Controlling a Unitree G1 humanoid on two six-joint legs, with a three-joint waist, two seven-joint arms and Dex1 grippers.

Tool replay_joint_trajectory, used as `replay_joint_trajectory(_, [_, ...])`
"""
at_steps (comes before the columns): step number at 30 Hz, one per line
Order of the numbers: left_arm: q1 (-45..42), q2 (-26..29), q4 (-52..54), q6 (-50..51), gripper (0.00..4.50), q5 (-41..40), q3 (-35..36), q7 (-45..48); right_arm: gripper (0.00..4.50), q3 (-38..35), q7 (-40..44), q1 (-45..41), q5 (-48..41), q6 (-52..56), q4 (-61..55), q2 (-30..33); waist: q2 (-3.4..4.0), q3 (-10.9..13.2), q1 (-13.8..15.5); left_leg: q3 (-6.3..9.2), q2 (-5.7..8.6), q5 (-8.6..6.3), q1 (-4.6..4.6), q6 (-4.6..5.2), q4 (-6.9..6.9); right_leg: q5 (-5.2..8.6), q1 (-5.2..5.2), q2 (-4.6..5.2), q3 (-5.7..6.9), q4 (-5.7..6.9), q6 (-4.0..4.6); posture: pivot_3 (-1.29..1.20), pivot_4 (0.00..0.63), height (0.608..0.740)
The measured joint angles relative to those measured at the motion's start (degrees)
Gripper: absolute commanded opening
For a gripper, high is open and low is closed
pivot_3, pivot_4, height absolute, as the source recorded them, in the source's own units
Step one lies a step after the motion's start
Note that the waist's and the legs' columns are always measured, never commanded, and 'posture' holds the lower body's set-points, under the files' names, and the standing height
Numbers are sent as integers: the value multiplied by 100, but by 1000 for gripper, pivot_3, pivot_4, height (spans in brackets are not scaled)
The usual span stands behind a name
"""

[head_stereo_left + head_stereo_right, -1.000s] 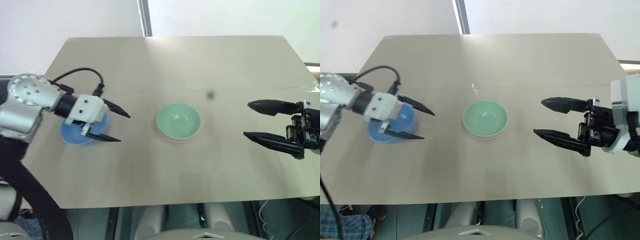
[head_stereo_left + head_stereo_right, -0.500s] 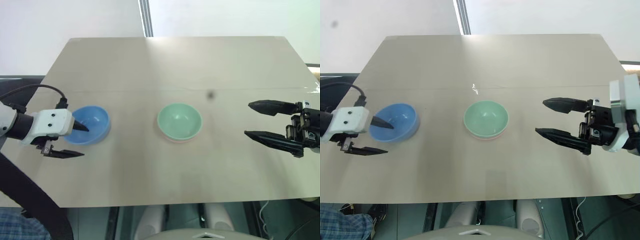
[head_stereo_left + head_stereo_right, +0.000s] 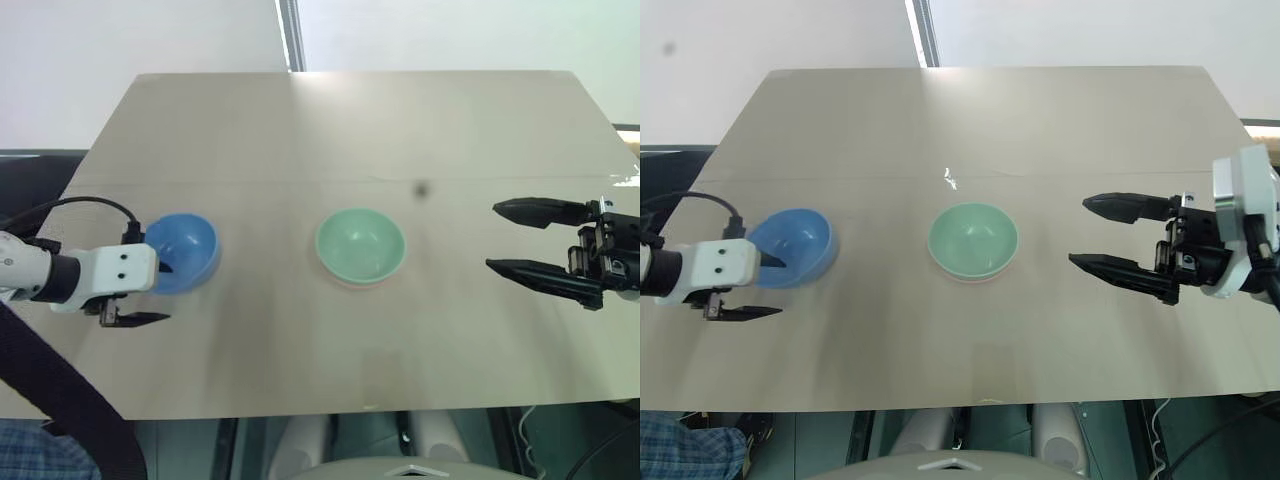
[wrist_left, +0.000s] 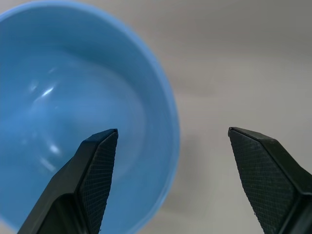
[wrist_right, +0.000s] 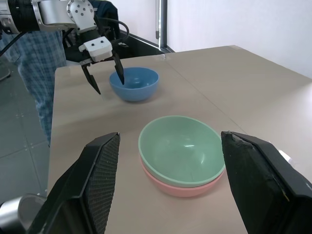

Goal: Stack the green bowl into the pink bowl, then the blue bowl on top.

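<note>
The green bowl [image 3: 360, 245] sits nested in the pink bowl [image 5: 183, 188] at the table's middle; only the pink rim shows beneath it. The blue bowl [image 3: 185, 250] stands upright on the table to the left. My left gripper [image 3: 152, 294] is open and straddles the blue bowl's near-left rim, one finger [image 4: 97, 175] inside the bowl and the other outside over the table. My right gripper [image 3: 494, 237] hovers open to the right of the stacked pair, pointing towards it, with nothing between its fingers.
The beige table [image 3: 350, 130] has bare room behind and in front of the bowls. Its near edge lies just below my arms. A person in blue checked clothing [image 5: 29, 63] stands off the table's left side.
My left gripper has swung left and down, from over the blue bowl to its near-left rim, and one finger now dips inside. The right gripper and the bowls have kept still.
</note>
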State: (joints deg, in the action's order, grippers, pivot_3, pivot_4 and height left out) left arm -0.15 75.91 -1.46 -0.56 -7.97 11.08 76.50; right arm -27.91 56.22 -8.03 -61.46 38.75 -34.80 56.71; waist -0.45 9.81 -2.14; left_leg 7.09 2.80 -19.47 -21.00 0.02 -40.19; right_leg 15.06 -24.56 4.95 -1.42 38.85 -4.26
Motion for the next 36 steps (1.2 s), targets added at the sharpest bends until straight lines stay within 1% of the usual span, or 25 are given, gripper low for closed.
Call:
replay_joint_trajectory(2, [-53, -40, -9, -10, 2173, 20, -59, -15, 3626, -2, -4, 1, 1, -4, -2, 0, 0, 0, 2, 1, -1, 0, 0, 0, 0, 0, 0, -1, 0, 0, 0, 0, 150, 740])
replay_joint_trajectory(3, [-150, -60, -40, -32, 1587, 69, -106, -30, 3626, -3, -11, 5, 1, -6, -5, 0, 0, 0, 2, 2, -1, 0, 0, 0, 0, 0, 0, -1, 0, 1, 0, 0, 150, 740])
replay_joint_trajectory(5, [-302, -61, -119, -111, 646, 160, -205, -59, 3626, -6, -26, 11, 0, -7, -11, 0, 0, 0, 2, 1, 0, 0, 2, 0, 0, 0, 0, -1, -2, 2, 0, 0, 150, 740])
replay_joint_trajectory(6, [-356, -62, -182, -156, 42, 227, -264, -66, 3626, -7, -33, 16, 0, -7, -13, 0, 0, 0, 2, 1, 0, 0, 2, 0, 0, 0, 0, -1, -4, 1, 0, 0, 150, 740])
replay_joint_trajectory(16, [-836, -197, -307, -413, 14, 213, -521, 150, 3626, -24, -56, 74, -2, -8, -24, 0, 0, 0, 10, 3, 0, 0, 1, -1, 0, 0, -1, 0, -3, 1, 0, 0, 150, 740])
replay_joint_trajectory(21, [-1578, -482, -176, -712, 14, -201, -610, 455, 3626, -29, -65, 82, -1, -8, -28, 1, -1, -1, 26, 3, 0, 1, 0, -1, -2, 0, 0, 2, -2, 1, 0, 0, 150, 740])
replay_joint_trajectory(24, [-2158, -668, -96, -1002, 14, -615, -633, 752, 3626, -29, -64, 80, 2, -12, -30, 1, -2, -1, 20, 3, 1, 1, -1, -1, -2, 0, -1, 1, -2, 0, 0, 0, 150, 740])
replay_joint_trajectory(27, [-2610, -725, -59, -1336, 14, -990, -634, 1133, 3626, -29, -60, 79, 9, -19, -25, 1, -1, -1, -6, 0, 2, 1, 0, -1, -2, 0, -2, 1, -5, 0, 0, 0, 150, 740])
replay_joint_trajectory(31, [-2959, -862, -82, -1655, 14, -1214, -670, 1443, 3626, -27, -57, 74, 24, -26, -24, 1, -1, -1, -14, -2, 3, 1, 1, -1, -2, 0, -1, -1, -4, 1, 0, 0, 150, 740])
replay_joint_trajectory(34, [-3140, -1005, -131, -2043, 14, -1382, -866, 1577, 3626, -17, -67, 63, 32, -33, -25, 0, -1, -1, -9, -3, 3, 1, 1, -1, -3, 0, 0, -1, -3, 1, -1, 0, 150, 740])
replay_joint_trajectory(36, [-3194, -1213, -97, -2092, 14, -1584, -948, 1577, 3626, -12, -87, 61, 32, -34, -27, 0, -1, -1, -9, -1, 3, 1, -1, -1, -7, 0, -1, -1, -3, 2, -1, 0, 150, 740])
